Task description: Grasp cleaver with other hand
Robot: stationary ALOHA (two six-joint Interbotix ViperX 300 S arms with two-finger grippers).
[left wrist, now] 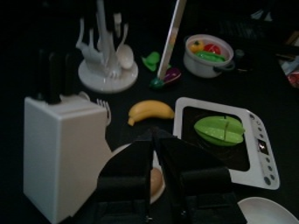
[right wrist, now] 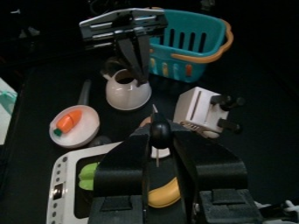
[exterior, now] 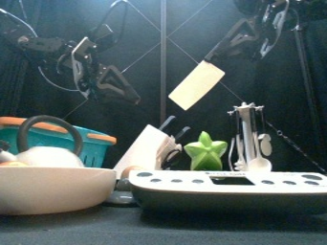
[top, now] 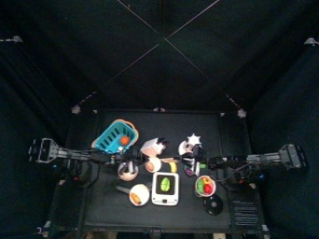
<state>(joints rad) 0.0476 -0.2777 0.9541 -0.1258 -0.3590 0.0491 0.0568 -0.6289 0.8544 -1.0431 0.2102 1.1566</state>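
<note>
Seen from the front, the left gripper [exterior: 113, 84] hangs in the air on the left, above a teal basket [exterior: 87, 140]. Its two black jaws are parted, nothing is between them, and they point toward the middle. The cleaver [exterior: 196, 85] is at about three o'clock from those jaws, near but not touching, raised well above the table and over a green star [exterior: 205, 150]. Its pale blade hangs tilted, with the long axis running from the blade's lower end at about seven o'clock up to the dark handle at about one o'clock. The right gripper [exterior: 247, 36], coming down from the upper right, is clamped on that handle and carries the whole tool. The blade is therefore the part nearest the free left jaws, while the handle lies on the far side and is already taken up by the right jaws. To take the handle, the left arm would probably have to reach past or above the blade.
</note>
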